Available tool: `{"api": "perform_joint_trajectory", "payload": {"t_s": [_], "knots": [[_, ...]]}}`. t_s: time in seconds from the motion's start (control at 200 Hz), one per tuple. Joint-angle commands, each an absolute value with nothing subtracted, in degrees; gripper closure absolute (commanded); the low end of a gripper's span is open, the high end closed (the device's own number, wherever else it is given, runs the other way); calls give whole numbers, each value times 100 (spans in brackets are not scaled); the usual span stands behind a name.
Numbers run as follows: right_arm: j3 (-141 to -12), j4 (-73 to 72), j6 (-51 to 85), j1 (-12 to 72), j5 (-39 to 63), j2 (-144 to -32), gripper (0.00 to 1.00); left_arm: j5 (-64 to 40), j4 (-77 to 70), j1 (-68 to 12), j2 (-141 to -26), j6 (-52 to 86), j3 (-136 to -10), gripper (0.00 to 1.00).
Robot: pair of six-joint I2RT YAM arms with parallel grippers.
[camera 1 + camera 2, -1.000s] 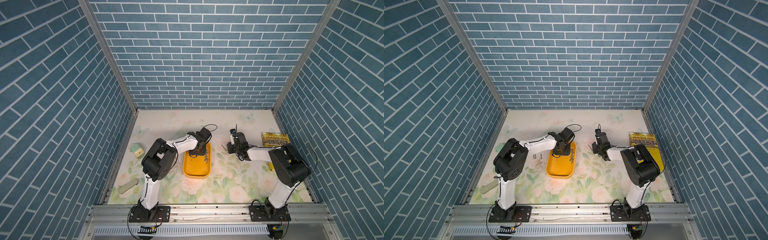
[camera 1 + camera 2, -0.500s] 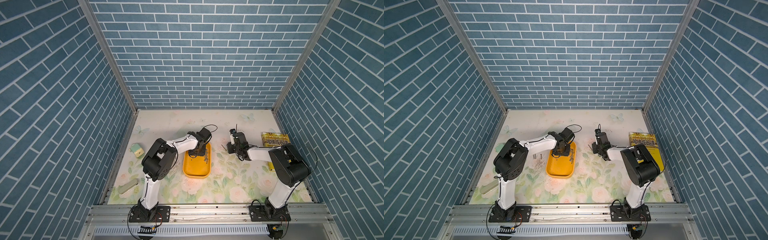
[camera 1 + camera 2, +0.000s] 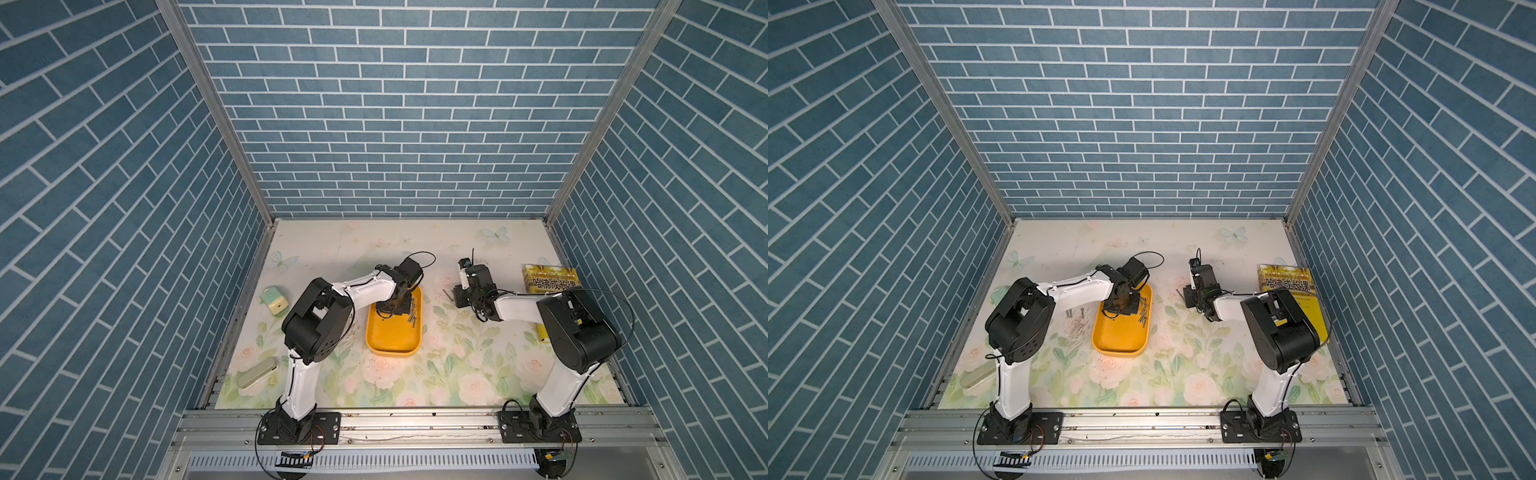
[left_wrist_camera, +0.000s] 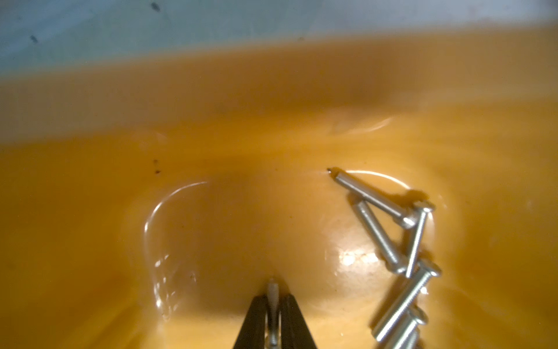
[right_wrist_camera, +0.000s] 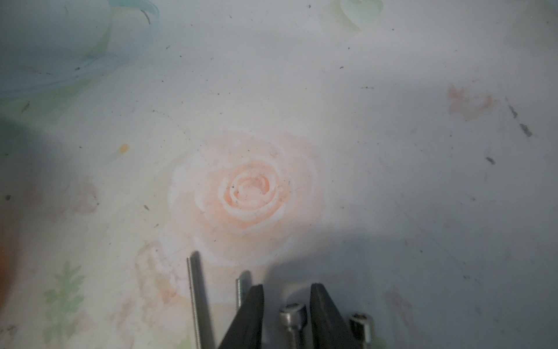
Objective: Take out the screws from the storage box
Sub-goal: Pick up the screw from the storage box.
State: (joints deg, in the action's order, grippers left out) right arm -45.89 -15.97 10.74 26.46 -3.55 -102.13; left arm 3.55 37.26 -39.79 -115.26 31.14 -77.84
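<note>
Your left gripper (image 4: 273,297) is clenched on one screw (image 4: 272,290) inside the storage box (image 3: 392,334), with loose screws (image 4: 376,234) just beside it, while your right gripper (image 5: 286,285) stands released among other screws (image 5: 292,315) on the floral mat (image 5: 392,151).

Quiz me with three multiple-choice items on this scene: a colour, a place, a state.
1. The storage box is: A blue; B yellow-orange; C white.
2. The yellow book lies: A in the storage box; B under the left arm; C on the mat by the right arm.
3. The left gripper is: A shut on a screw; B wide open; C gripping the book.
B: its floor and walls show yellow-orange. C: it rests on the mat beside that arm. A: the wrist view shows its fingers pinching a screw.
</note>
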Motion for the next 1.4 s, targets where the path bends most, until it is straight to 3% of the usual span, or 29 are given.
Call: {"api": "perform_joint_trajectory", "payload": {"t_s": [0.0,0.195,0.525,1.0,1.055,1.21,1.395], "knots": [[-4526,-1749,1195,2606,-297,-10222,69,-43,4176,-3999,-12266,2993,-7164,98],[-4394,-1987,1170,2602,-99,-10014,68,-256,3451,-3981,-12112,2892,-7143,100],[-4375,-2094,1084,2602,85,-9302,65,-161,2742,-3764,-10712,2633,-7109,100],[-4964,-1251,802,3057,-226,-8945,68,1144,1367,-2769,-7319,2903,-4827,100],[-5177,-965,696,3247,-434,-8963,69,1184,1234,-2526,-7221,2994,-4488,100],[-5712,-365,421,3779,-731,-8974,69,92,771,-1547,-7663,3212,-3811,100],[-6144,-113,-74,4236,-605,-9089,69,-231,658,-1494,-8386,3256,-3873,100]]}}
